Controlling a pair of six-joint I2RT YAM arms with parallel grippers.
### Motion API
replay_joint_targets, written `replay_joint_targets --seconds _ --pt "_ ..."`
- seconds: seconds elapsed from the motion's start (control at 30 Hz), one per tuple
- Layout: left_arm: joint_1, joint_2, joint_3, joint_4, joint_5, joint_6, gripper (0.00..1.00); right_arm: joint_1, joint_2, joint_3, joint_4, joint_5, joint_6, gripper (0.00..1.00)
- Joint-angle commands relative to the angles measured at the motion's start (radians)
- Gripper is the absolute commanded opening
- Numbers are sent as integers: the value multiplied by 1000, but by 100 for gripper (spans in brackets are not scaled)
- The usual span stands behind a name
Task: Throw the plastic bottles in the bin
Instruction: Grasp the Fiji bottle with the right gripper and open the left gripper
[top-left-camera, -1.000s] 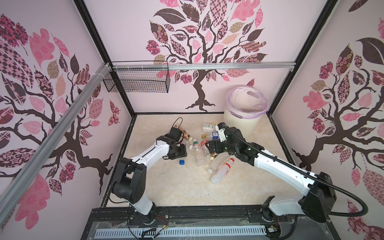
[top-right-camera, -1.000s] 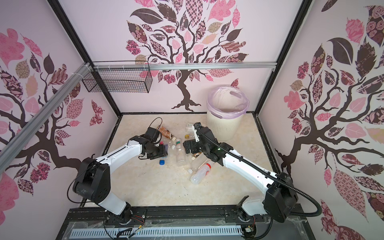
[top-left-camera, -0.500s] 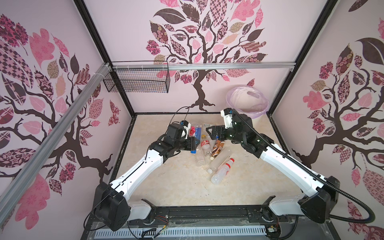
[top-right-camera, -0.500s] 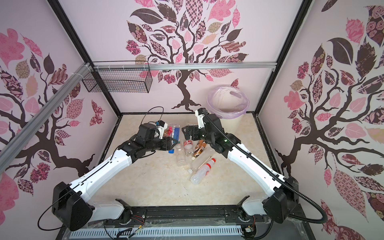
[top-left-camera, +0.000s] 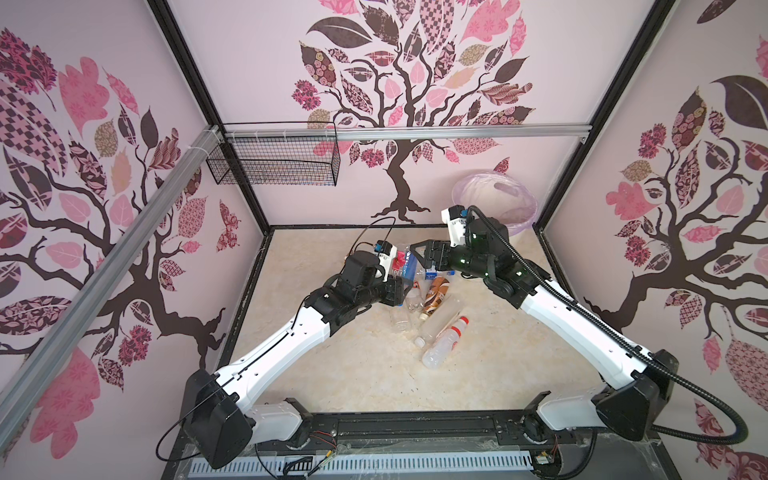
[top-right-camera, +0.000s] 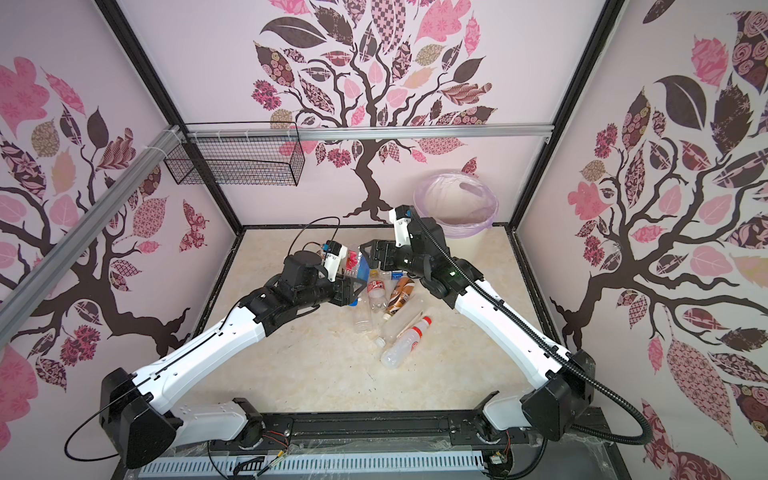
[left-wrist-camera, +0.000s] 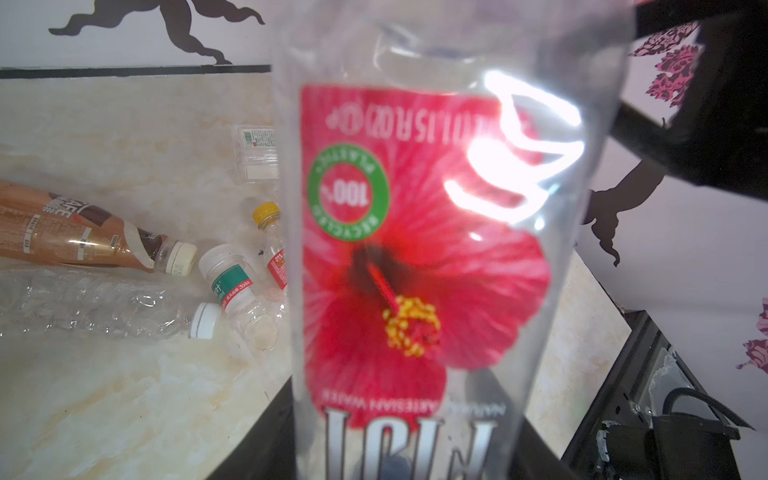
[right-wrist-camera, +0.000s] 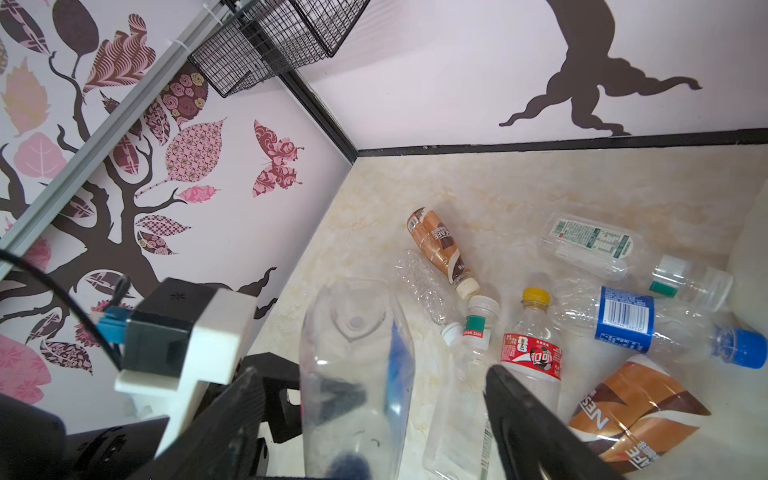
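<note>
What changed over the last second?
The left claw has lifted the clear red-flower-label bottle off the pile and holds it up. The right claw rose too and now points at that bottle, jaws apart, not gripping. Unchanged: the bin, the wire basket and the red-capped bottle at the pile's near edge.

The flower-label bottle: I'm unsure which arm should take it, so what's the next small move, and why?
Probably the right gripper should move on until the flower-label bottle is between its jaws, then close: the left gripper holds it off the floor, it is still just beyond the tips of the open right jaws, and the bin stands nearer the right arm.
</note>
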Motion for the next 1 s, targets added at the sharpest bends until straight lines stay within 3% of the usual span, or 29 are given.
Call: replay_joint_targets --seconds 0.0,0.33,0.6,0.8,0.97 --pt "0 -18 41 49 -11 9 56 3 35 -5 32 -65 36 85" --pt "-10 -18 48 63 2 -6 57 4 94 -5 79 -111 64 80" --pt "-18 -22 47 63 7 -16 60 4 123 -2 101 -125 67 60" --pt "-19 -31 52 52 -3 -18 73 3 111 1 89 -100 49 49" --pt "-19 -42 66 29 -10 -6 87 0 86 37 35 -27 -7 46"
